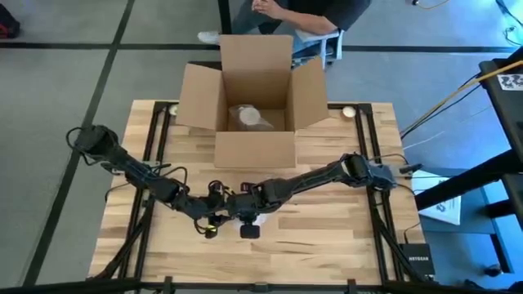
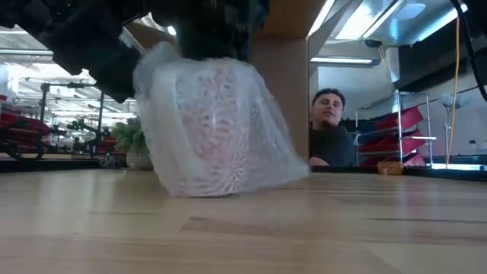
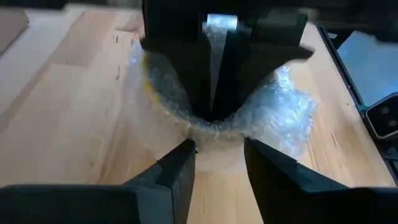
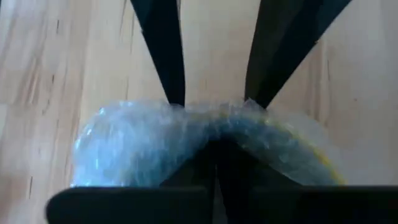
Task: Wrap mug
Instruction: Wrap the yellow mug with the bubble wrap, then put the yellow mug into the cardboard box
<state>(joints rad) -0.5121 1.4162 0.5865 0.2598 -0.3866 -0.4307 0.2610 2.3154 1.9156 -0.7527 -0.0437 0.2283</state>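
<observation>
The mug [image 2: 217, 129], pink-patterned with a yellow rim [image 3: 155, 102], stands on the table inside clear bubble wrap [image 4: 137, 140], near the front middle. My right gripper [image 3: 211, 112] comes down on its top, shut, with the wrap bunched around the fingers. My left gripper [image 3: 217, 149] is open. Its fingertips stand at the wrap's edge beside the mug, one on each side of the right gripper's fingers. I cannot tell whether they touch the wrap. In the high view both grippers meet over the mug [image 1: 260, 219]. My right gripper presses its shut fingers [image 3: 202, 74] from above, pointing down, into the bubble wrap over the mug's open top [image 4: 249, 134]. The wrap dents in around the fingertips. The mug's base stays on the table, and the mug leans slightly.
An open cardboard box [image 1: 253, 149] stands at the table's far middle with a wrapped thing [image 1: 249, 117] inside. A person [image 2: 327, 125] sits behind the far edge. Bare wood lies to the left, right and front of the mug.
</observation>
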